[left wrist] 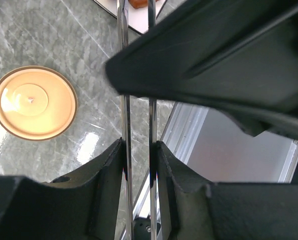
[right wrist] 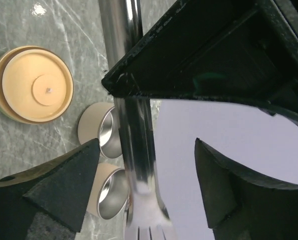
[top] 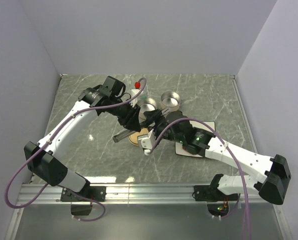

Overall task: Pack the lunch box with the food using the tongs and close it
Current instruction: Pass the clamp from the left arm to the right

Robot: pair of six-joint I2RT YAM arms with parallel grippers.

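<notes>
The silver tongs (left wrist: 124,115) run between the fingers of my left gripper (left wrist: 138,145), which is shut on both thin arms. My right gripper (right wrist: 144,185) is open around the same tongs (right wrist: 131,145); its fingers (right wrist: 64,185) stand clear on either side. From above, both grippers meet mid-table, the left (top: 133,119) beside the right (top: 153,122). Two round metal lunch box tins (top: 148,105) (top: 170,100) stand open just behind them, also below the right wrist (right wrist: 106,131) (right wrist: 111,192). The tan lid (top: 138,136) lies flat in front. A red food piece (top: 137,83) sits at the back.
A white mat (top: 180,148) lies under the right arm, and a brown food bit (left wrist: 138,2) shows on its edge in the left wrist view. The tan lid (left wrist: 35,102) (right wrist: 36,82) lies on the marble table. Grey walls close in three sides; a metal rail (top: 149,189) runs along the near edge.
</notes>
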